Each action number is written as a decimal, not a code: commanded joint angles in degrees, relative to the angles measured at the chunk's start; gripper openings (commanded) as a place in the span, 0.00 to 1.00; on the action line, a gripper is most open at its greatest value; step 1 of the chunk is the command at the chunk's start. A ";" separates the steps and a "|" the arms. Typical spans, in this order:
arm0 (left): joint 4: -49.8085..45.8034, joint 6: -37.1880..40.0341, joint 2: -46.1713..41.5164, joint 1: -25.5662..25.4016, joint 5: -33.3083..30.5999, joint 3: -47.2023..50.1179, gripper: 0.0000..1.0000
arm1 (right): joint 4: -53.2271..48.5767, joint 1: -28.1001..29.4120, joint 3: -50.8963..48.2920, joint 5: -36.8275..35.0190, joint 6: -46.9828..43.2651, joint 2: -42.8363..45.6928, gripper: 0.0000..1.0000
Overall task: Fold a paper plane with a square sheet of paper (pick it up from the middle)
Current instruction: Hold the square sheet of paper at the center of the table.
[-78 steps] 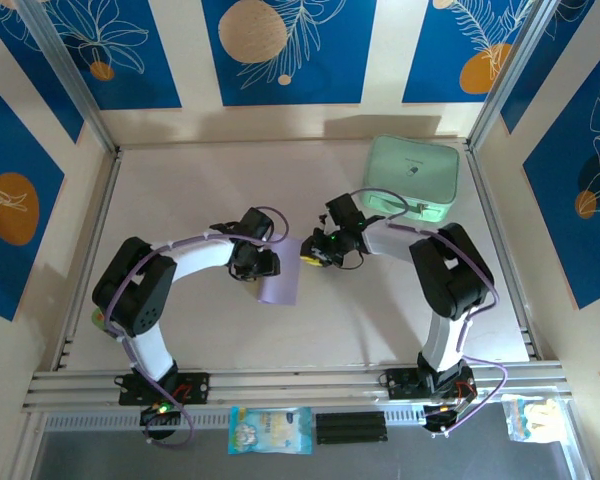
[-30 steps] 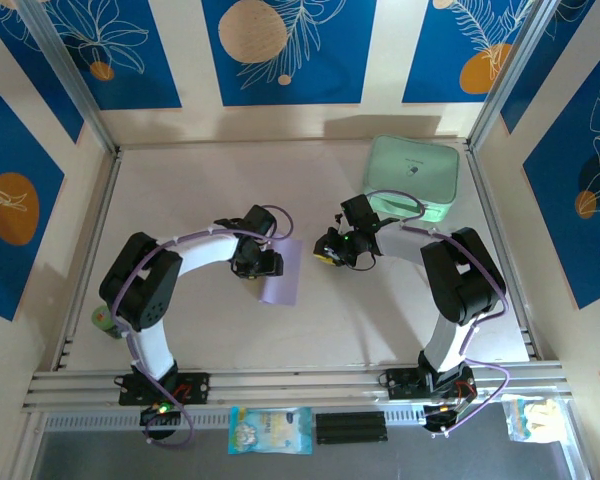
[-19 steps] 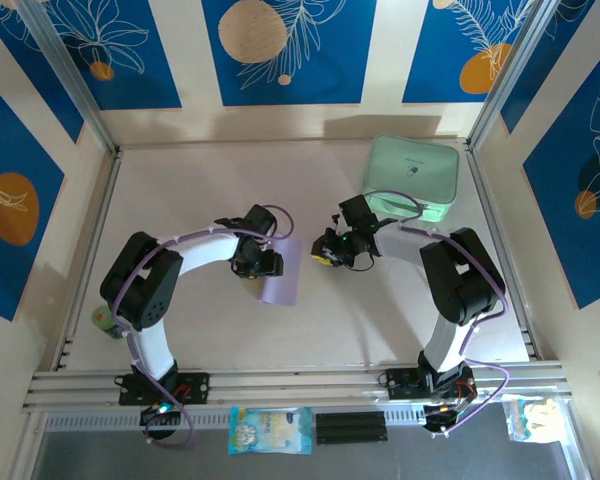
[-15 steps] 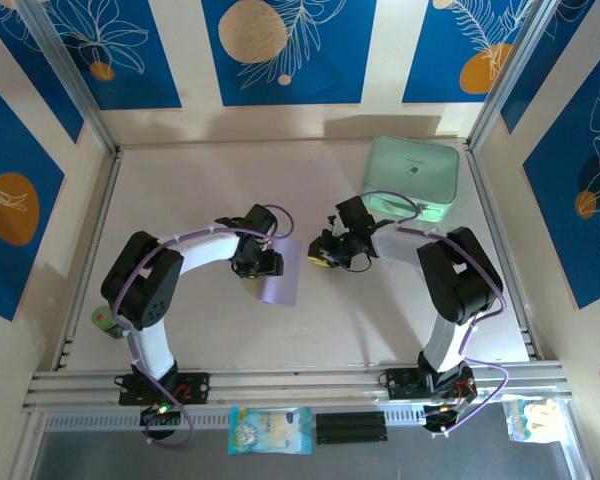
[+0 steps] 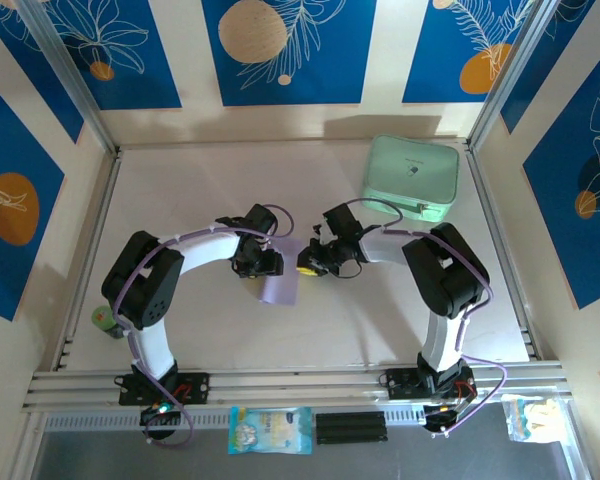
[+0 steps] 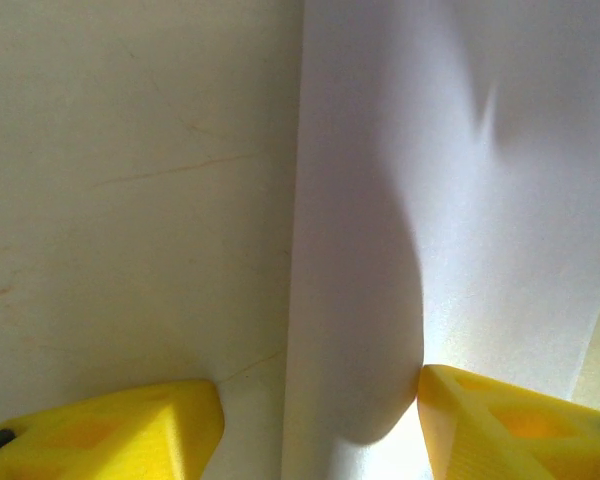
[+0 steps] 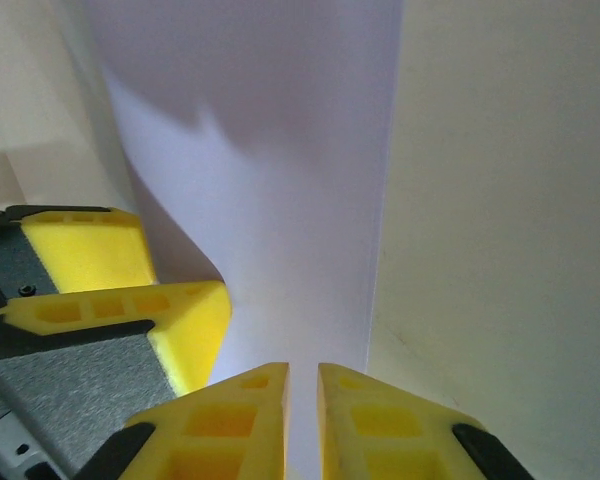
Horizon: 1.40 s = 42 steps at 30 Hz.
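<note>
Here, from above, the two arms curl in toward each other near the middle of the table (image 5: 200,190). The left gripper (image 5: 263,264) sits on the left edge of the sheet of paper (image 5: 280,288), and the right gripper (image 5: 310,262) meets the sheet's right edge about midway along. The paper lies between the two heads, its lower part free on the table. A mint-green case (image 5: 412,178) rests well apart at the far right, behind the right arm.

At the left wrist, we see the left gripper (image 6: 320,440) with its jaws wide apart. One of its yellow fingers (image 6: 110,430) rests on the bare table (image 6: 130,180) and the other on the paper side. The sheet of paper (image 6: 460,200) runs up between them, its straight left edge in the gap. The sheet bulges just beside the right-hand finger and seems to touch it.

At the right wrist, the right gripper (image 7: 302,420) has its jaws almost together, with a thin slit left between them. The sheet of paper (image 7: 280,180) runs into that slit close to its right edge. We cannot tell whether the jaws bite on it. The left gripper's yellow fingers (image 7: 90,250) stand close by on the left, touching the sheet. Bare table (image 7: 500,200) lies to the right.
</note>
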<state>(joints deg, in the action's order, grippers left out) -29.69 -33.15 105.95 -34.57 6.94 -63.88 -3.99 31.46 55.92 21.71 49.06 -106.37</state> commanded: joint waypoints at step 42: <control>-2.45 0.26 -1.72 -0.09 0.05 -1.06 0.61 | -16.34 1.90 7.88 -4.43 -7.63 -12.03 0.08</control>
<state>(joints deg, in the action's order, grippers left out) -30.98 -33.98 104.49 -34.61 6.96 -64.86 -13.39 32.95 64.84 21.87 44.53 -113.89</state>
